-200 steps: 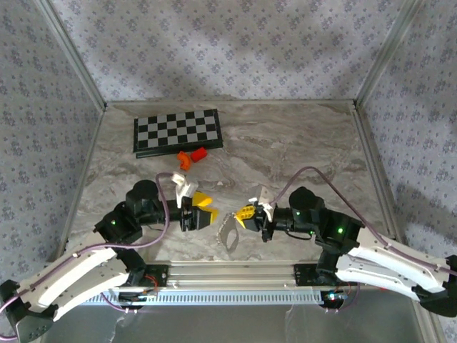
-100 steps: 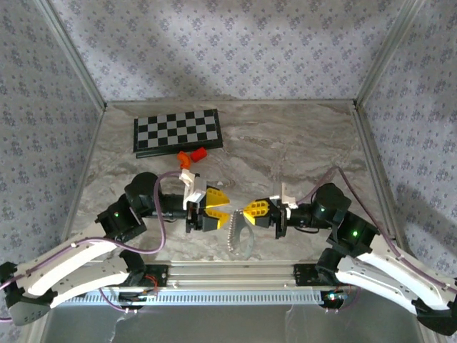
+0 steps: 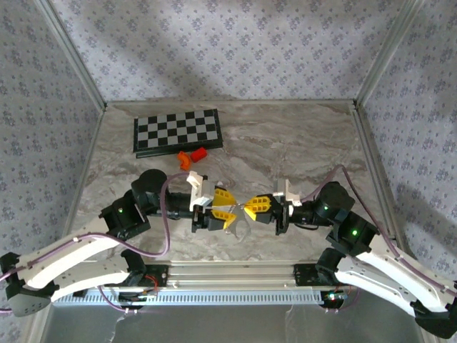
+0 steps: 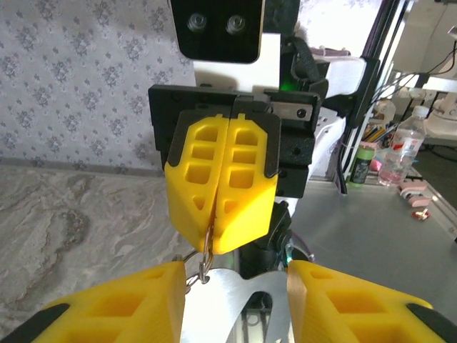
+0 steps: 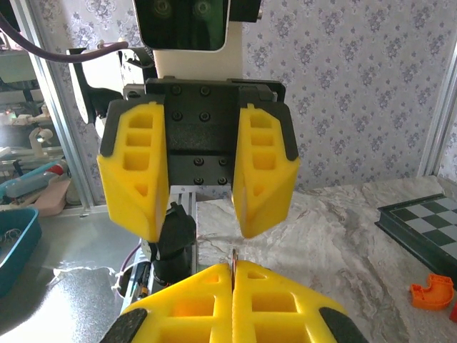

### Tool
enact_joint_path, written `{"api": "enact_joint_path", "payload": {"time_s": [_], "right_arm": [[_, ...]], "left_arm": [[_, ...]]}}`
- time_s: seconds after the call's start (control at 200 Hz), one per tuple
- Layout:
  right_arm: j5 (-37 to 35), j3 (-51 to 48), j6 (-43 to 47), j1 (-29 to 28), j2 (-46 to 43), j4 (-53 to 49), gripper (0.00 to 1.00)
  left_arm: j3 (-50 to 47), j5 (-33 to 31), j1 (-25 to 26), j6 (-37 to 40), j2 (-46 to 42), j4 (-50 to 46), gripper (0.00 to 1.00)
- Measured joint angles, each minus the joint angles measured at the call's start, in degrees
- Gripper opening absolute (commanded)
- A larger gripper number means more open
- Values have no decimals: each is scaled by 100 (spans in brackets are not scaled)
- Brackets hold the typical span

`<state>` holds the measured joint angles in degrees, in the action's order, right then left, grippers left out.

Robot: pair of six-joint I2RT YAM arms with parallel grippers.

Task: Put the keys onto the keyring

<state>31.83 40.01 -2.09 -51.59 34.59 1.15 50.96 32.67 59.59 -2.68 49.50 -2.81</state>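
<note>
Right gripper [image 3: 251,207] has its yellow fingers pressed together, and the left wrist view shows them pinching the thin wire ring of the keyring [image 4: 206,251] at their tips. A flat silver key [image 4: 232,286] hangs just below, touching the ring; whether it is threaded on cannot be told. Facing it tip to tip above the near part of the table [image 3: 300,143], the left gripper [image 3: 230,208] is spread, its two fingers standing either side of the ring and key without touching them. Farther back lie a chessboard [image 3: 177,131] and, just beside its near edge, two orange blocks [image 3: 191,156]. Off the table, a teal bin [image 5: 14,246] sits at the edge of the right wrist view; its contents are too blurred to make out.
</note>
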Motion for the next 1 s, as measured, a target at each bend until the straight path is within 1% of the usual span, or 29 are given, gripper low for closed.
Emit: {"api": "enact_joint_path", "payload": {"time_s": [0.29, 0.46, 0.76, 0.89, 1.0], "right_arm": [[2, 0, 4, 35, 0, -7, 0], [-2, 0, 24, 35, 0, -11, 0], [-22, 0, 68, 35, 35, -22, 0], [-70, 0, 131, 35, 72, -96, 0], [-98, 0, 157, 35, 111, -146, 0]], "left_arm": [[2, -254, 44, 151, 175, -107, 31], [35, -319, 44, 153, 249, -118, 23], [55, -358, 44, 162, 310, -116, 18], [55, -376, 44, 164, 319, -114, 11], [55, -391, 44, 153, 319, -125, 6]]}}
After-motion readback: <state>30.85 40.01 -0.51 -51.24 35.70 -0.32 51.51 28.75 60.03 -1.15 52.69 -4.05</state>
